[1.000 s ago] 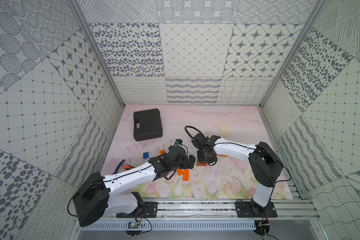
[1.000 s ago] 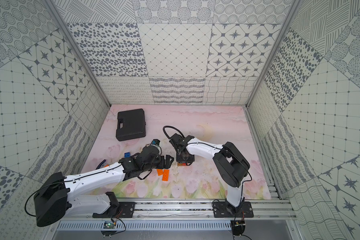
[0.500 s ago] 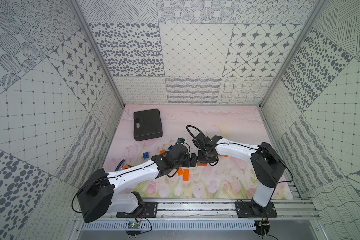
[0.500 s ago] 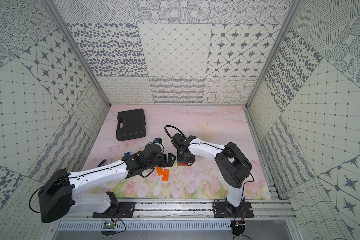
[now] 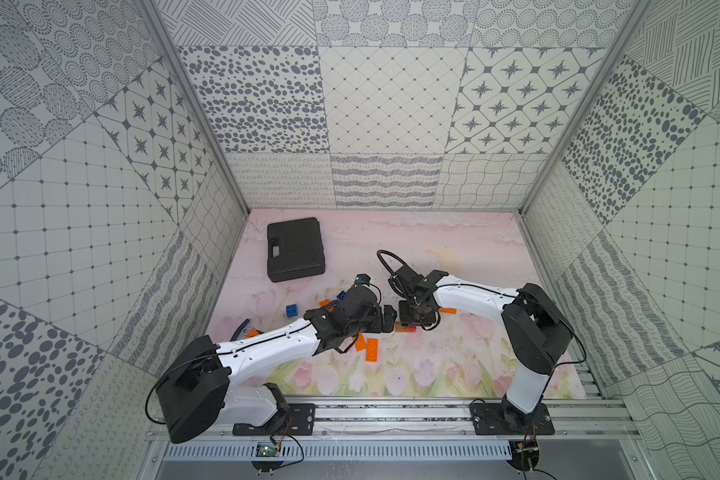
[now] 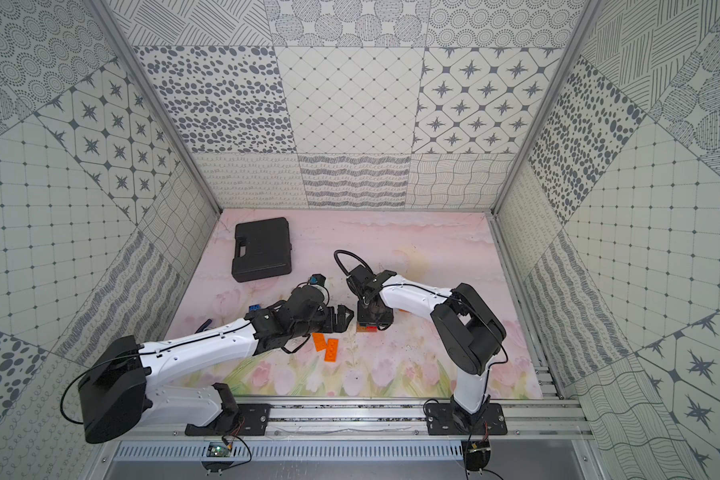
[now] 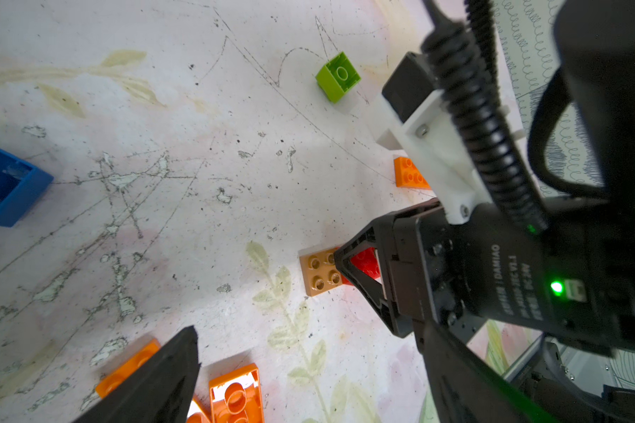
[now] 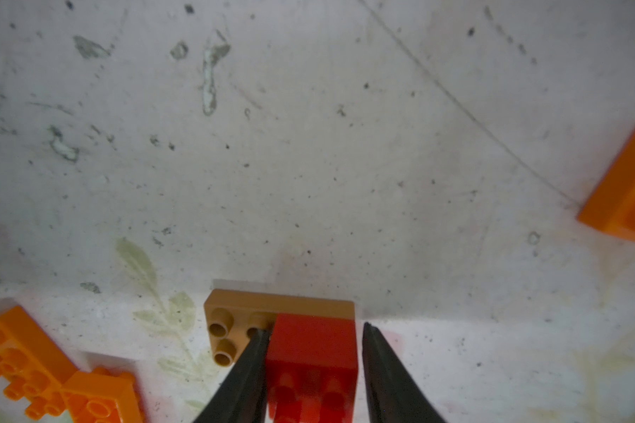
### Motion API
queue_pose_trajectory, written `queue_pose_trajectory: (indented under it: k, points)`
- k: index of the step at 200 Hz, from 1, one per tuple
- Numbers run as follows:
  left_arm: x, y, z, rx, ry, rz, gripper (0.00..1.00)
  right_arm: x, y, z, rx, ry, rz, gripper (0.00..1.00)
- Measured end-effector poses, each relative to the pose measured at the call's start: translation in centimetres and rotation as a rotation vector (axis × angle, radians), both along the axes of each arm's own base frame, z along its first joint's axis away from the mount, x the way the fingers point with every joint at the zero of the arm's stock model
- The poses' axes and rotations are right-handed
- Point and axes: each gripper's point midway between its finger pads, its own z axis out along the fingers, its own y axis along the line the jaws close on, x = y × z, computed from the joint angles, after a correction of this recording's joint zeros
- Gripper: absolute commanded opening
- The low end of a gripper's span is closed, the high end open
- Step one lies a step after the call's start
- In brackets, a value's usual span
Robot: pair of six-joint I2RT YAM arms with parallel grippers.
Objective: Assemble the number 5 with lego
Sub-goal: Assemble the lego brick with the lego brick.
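Observation:
A red square lego brick [image 8: 312, 351] sits pressed onto one end of a brown oblong [image 8: 228, 322] that lies on the mat; in both top views the pair shows as a small red and brown patch [image 5: 406, 329] [image 6: 368, 328]. My right gripper [image 8: 315, 327] points down over it with its jaws slightly parted. One finger lies against the red brick and a thin gap shows at the other. My left gripper [image 7: 308, 337] stands wide open and empty just beside the pair, close to the right gripper [image 5: 416, 324]. Two orange oblongs [image 5: 366, 347] lie under the left wrist.
A green square brick [image 7: 338, 75] and an orange brick [image 7: 407, 175] lie beyond the right gripper. Blue squares [image 5: 291, 310] rest behind the left arm. The black case [image 5: 294, 249] lies at the back left. An orange-handled wrench [image 5: 250, 332] pokes out beside the left arm.
The right gripper's jaws have parted a little from the red brick. My left gripper has moved only slightly right, still close to the brick pair and the right gripper.

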Motion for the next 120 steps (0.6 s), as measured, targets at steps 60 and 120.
queue_pose_trajectory:
  k: [60,120]
  points:
    - [0.0,-0.1,-0.2,0.002,0.004,-0.002,0.99,-0.2,-0.2,0.1,-0.005,0.005,0.001,0.46]
    - [0.0,-0.1,-0.2,0.002,0.005,-0.003,0.99,-0.4,0.1,1.0,0.010,-0.011,0.004,0.41]
